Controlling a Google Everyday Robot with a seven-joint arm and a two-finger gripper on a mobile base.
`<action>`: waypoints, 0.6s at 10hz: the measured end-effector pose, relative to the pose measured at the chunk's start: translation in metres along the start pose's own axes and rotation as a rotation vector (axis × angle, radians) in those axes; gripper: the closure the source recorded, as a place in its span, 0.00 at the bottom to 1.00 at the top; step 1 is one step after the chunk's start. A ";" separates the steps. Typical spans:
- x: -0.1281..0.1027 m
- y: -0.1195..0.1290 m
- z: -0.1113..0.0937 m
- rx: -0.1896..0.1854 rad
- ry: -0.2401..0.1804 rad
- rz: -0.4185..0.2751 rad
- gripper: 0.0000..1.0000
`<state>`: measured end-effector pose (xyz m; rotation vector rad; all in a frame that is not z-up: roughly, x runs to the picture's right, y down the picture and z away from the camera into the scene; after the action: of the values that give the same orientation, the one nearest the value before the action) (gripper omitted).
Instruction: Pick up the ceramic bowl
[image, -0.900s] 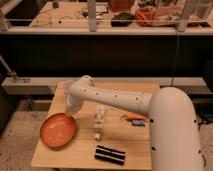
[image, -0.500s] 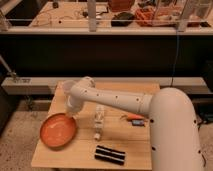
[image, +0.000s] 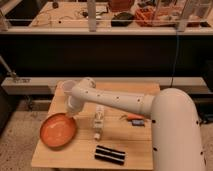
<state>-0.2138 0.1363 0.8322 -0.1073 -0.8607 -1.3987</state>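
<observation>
Camera view looks down on a small wooden counter (image: 135, 146), and the orange bowl (image: 57, 132) sits at its front-left corner, wide and shallow, resting on the wood with its left edge close to the counter's edge. The white arm (image: 120, 102) sweeps in from the big rounded body on the right, runs leftward across the back half of the counter, bends at a joint near the back-left, and drops down. At its tip the pincer (image: 70, 115) is right at the bowl's back-right rim, so close that it looks to be touching, though contact I cannot confirm. Whether the pincer is wide, narrow or gripping that rim, I cannot tell from this angle. Just behind the arm's bend stands a small see-through cup (image: 66, 86), near the back-left corner and apart from the bowl. Mid-counter, to the right of the bowl, there's a white bottle (image: 98, 124), its top end under the arm. Front and centre lies a dark striped packet (image: 110, 154), flat and clear of the bowl. Over to the right, near the arm's big body, a small orange-and-blue item (image: 135, 119) lies flat; what it is I cannot make out. Far behind, a bench (image: 60, 15) carries a clutter of gear.
</observation>
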 end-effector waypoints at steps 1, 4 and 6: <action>0.000 0.001 -0.001 0.000 0.003 -0.001 0.96; -0.001 0.001 -0.003 0.002 0.010 -0.003 0.96; -0.001 0.002 -0.004 0.005 0.014 -0.004 0.96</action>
<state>-0.2102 0.1353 0.8300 -0.0912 -0.8531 -1.3994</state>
